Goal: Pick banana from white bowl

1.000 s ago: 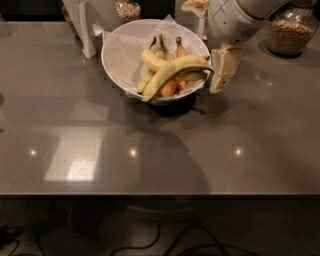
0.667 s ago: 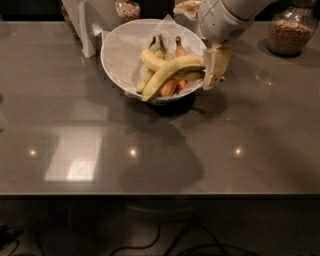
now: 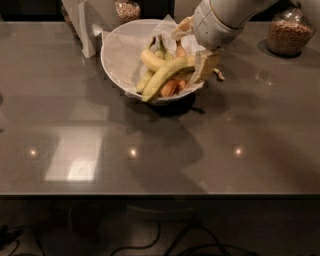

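The white bowl (image 3: 114, 52), lined with white paper, stands at the back middle of the grey table. The banana (image 3: 167, 77), long, curved and yellow-green, lies across the front of the bowl, and its thin dark-tipped stem sticks out over the right rim. My gripper (image 3: 204, 67) hangs from the white arm at the bowl's right rim, right at the banana's stem end. It covers that end of the banana.
Shorter yellow bananas (image 3: 150, 60) and small orange-brown ones (image 3: 169, 89) also lie in the bowl. A white stand (image 3: 88, 26) is just left of the bowl. A jar of grains (image 3: 289, 33) stands at the back right, and another jar (image 3: 127, 9) behind the bowl.
My gripper has moved left, from beside the bowl's right rim onto the banana's stem end. The banana and bowl have not visibly moved.
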